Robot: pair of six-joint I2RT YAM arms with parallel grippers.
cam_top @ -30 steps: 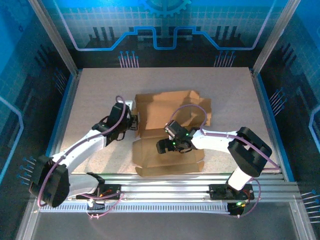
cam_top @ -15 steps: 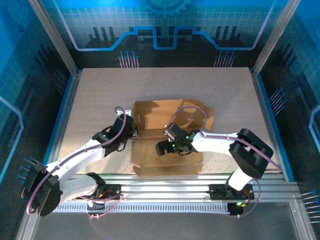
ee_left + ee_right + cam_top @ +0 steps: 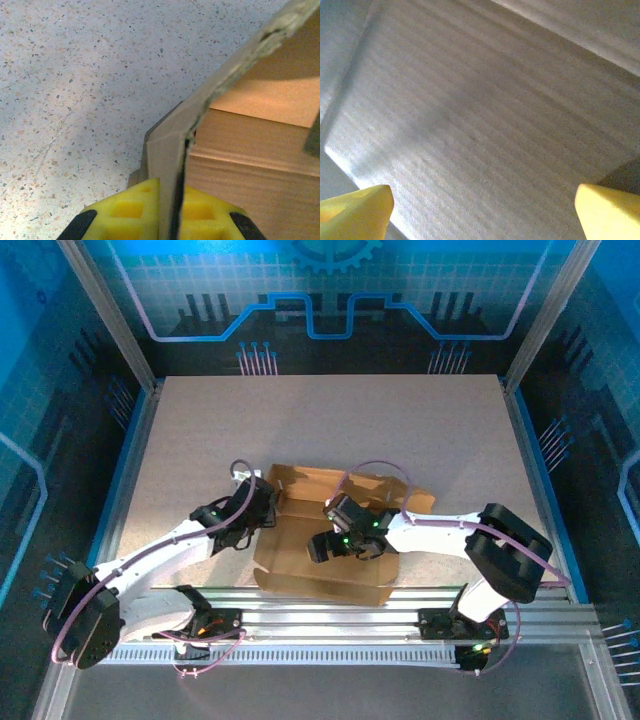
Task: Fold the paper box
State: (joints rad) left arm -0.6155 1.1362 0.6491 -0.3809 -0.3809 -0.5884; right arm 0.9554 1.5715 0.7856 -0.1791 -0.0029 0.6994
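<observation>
The paper box (image 3: 300,565) is plain brown cardboard, lying partly folded near the table's front edge, with a raised wall along its back. My left gripper (image 3: 268,508) is at the box's back left corner. In the left wrist view its yellow pads (image 3: 125,215) are shut on an upright flap of the paper box (image 3: 260,150). My right gripper (image 3: 322,545) hangs over the box's inner floor. In the right wrist view its yellow fingertips (image 3: 355,210) stand wide apart, open, with the ribbed cardboard of the paper box (image 3: 485,125) just beyond them.
The speckled beige table (image 3: 200,420) stretches behind and to both sides of the box. A metal rail (image 3: 330,618) runs along the near edge, right by the box's front. Blue enclosure walls and posts ring the table.
The box has slid toward the near edge and its back panels have folded up shorter. Both grippers moved nearer with it, the left still holding its flap.
</observation>
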